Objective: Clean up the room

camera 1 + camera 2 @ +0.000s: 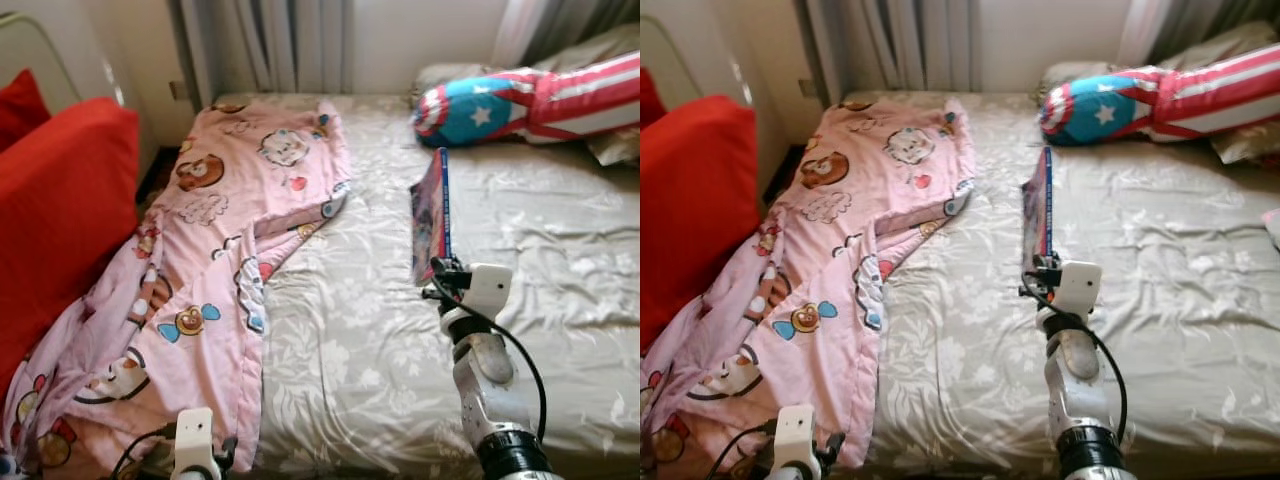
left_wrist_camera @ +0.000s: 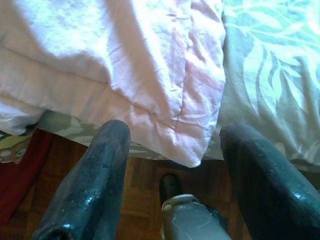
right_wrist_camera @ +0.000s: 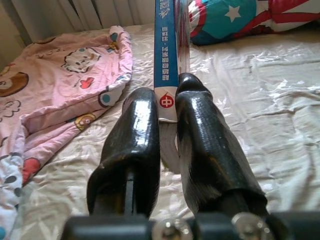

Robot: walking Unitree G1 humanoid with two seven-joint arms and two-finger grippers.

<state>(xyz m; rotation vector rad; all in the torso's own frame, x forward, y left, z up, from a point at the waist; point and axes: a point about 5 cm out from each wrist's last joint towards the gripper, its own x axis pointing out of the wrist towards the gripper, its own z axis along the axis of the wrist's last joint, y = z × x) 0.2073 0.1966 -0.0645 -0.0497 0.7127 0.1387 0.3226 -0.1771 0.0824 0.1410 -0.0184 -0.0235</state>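
**Book held on edge above the bed**

From my remote station I see the right end effector [image 3: 167,112] clamped on a thin book [image 1: 432,212], its two black fingers [image 3: 132,135] pressed against either side of the blue spine near its lower end. The book stands upright on its edge, raised over the middle of the bed [image 1: 560,290], with its cover facing the robot's left and its far end pointing toward a star-and-stripe patterned pillow [image 1: 510,100] that lies at the head of the bed. The bed is covered by a pale beige sheet with a leaf pattern, creased in many places.

A pink blanket [image 1: 215,250] printed with cartoon figures sprawls along the left side of the bed, one corner folded back, its lower part spilling over the near edge. A red cushion [image 1: 60,200] sits beside the blanket on the left, touching it. Grey curtains [image 1: 290,40] hang behind the head of the bed.

The left end effector [image 2: 170,165] hangs low at the near left corner of the bed, its fingers [image 2: 90,185] spread apart and gripping nothing. The wrist view there shows the hem of the pink blanket drooping over the bed's edge above a wooden floor [image 2: 145,185].
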